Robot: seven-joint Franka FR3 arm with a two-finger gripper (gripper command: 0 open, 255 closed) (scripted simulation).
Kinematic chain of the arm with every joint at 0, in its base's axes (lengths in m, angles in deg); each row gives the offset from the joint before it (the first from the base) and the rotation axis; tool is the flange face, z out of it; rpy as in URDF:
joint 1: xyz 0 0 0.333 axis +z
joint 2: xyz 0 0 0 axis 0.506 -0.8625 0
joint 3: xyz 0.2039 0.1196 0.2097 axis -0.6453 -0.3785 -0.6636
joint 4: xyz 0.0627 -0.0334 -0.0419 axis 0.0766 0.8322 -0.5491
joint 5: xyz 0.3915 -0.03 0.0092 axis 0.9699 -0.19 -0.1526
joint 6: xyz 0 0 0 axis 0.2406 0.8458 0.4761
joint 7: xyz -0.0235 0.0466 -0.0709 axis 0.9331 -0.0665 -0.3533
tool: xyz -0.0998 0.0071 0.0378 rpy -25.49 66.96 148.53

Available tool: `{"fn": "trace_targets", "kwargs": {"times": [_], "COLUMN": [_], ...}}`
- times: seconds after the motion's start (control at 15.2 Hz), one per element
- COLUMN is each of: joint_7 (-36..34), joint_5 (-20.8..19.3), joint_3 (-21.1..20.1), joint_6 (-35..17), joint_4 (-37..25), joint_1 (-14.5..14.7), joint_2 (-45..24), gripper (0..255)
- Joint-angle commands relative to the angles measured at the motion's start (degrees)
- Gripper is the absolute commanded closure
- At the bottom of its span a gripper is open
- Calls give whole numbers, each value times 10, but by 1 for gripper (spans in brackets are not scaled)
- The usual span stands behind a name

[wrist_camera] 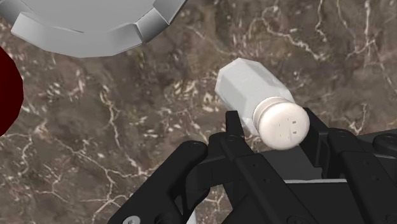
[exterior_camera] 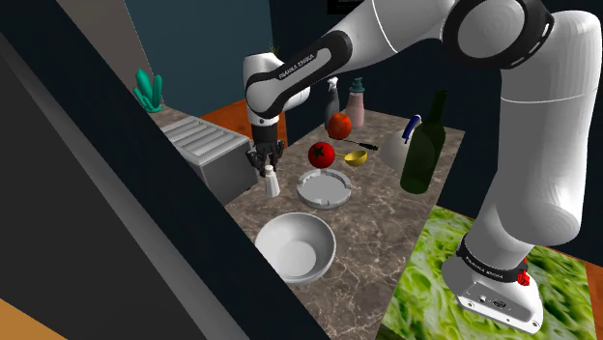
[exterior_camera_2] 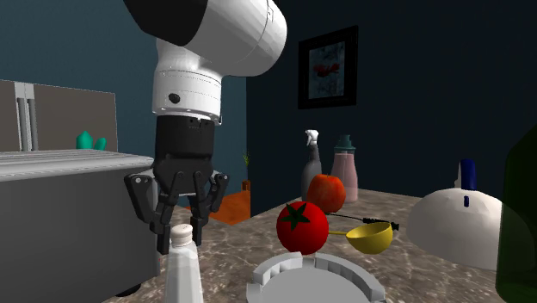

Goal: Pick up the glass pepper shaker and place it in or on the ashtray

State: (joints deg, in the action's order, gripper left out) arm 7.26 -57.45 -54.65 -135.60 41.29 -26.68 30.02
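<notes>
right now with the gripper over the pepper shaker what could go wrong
The open gripper has its fingers level with only the cap of the upright white pepper shaker. Closing this high could pinch the rounded top and tip it or let it slip. The tomato sits close beside the ashtray, so a low carry might knock it rolling.

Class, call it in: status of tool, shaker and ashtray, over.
Tool open, straddling shaker cap. Shaker upright on counter, not lifted. Ashtray beside it, nothing between.

arm [exterior_camera: 387, 39]: reaching out, wrist vertical | end effector [exterior_camera_2: 182, 234]: pointing down, fingers [wrist_camera: 331, 147] apart
</notes>
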Motion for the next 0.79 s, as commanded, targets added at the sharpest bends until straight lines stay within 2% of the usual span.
{"fn": "trace_targets", "kwargs": {"times": [0.0, 0.46, 0.73], "joint_7": [0, 0, -2], "joint_5": [0, 0, 0], "joint_3": [0, 0, 0], "joint_6": [0, 0, 27], "joint_4": [0, 0, -14], "joint_1": [0, 0, -1], "joint_2": [0, 0, 12], "gripper": [255, 255, 255]}}
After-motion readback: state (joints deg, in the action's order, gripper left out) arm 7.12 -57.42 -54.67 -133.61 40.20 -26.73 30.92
